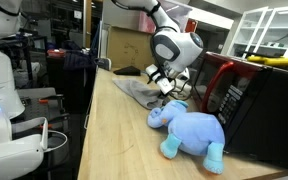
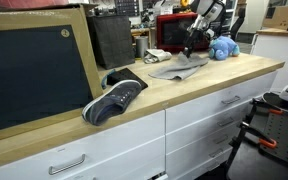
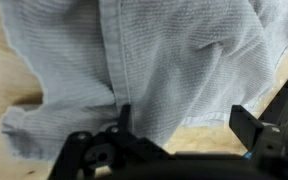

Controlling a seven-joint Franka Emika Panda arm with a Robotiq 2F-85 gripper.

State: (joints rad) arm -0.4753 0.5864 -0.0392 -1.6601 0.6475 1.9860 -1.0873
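A crumpled grey cloth lies on the wooden countertop; it also shows in an exterior view and fills most of the wrist view. My gripper hovers just above the cloth's near edge, fingers pointing down. In the wrist view the gripper is open, its two dark fingers straddling the cloth's hem with bare wood between them. It holds nothing.
A blue plush elephant lies next to the gripper, seen too in an exterior view. A red and black microwave stands behind it. A grey sneaker rests near a black framed board. White drawers sit below.
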